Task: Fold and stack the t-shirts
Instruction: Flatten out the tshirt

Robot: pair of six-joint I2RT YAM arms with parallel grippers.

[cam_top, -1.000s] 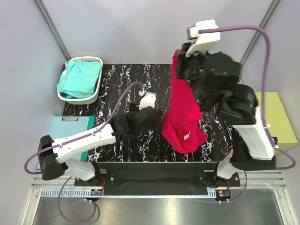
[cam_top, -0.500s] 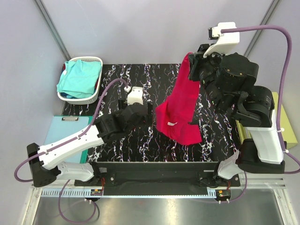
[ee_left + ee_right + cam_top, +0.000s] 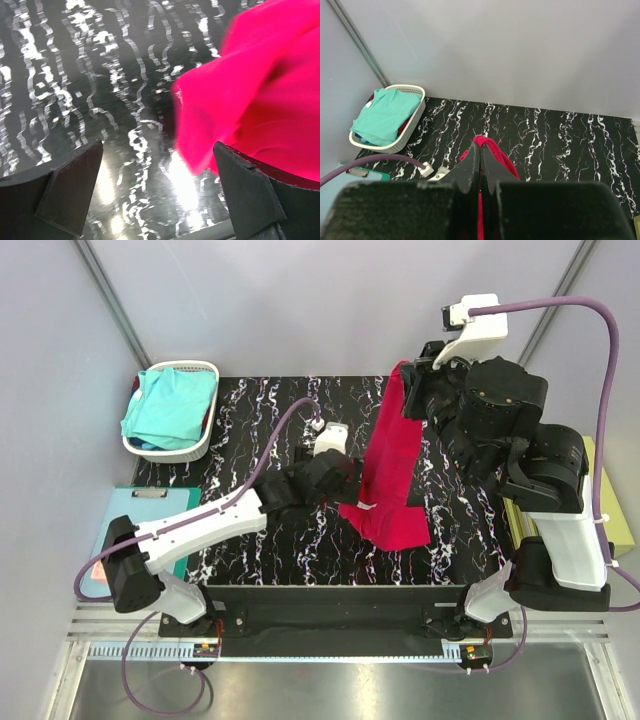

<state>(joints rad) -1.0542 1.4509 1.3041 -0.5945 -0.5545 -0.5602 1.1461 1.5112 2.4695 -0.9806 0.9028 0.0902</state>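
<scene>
The crimson-red t-shirt (image 3: 392, 455) hangs bunched from its top end, pinched in my shut right gripper (image 3: 409, 378) high over the table's back right. Its lower end lies crumpled on the table (image 3: 260, 410). In the right wrist view the fingertips (image 3: 481, 150) close on a red fold (image 3: 494, 147). My left gripper (image 3: 352, 484) is open, low over the table, at the shirt's lower left edge. In the left wrist view red cloth (image 3: 260, 90) reaches between the wide fingers (image 3: 70, 190) at the right side. The turquoise t-shirt (image 3: 170, 405) sits in the basket.
A white basket (image 3: 205, 370) stands at the table's back left corner, also seen in the right wrist view (image 3: 395, 144). A light-blue mat (image 3: 150, 525) lies left of the table. A yellow-green block (image 3: 600, 490) sits off the right edge.
My right gripper shifted slightly right with the red shirt, whose lower end stayed on the table. My left arm pulled back left, then moved right up to the shirt's lower edge, still open.
</scene>
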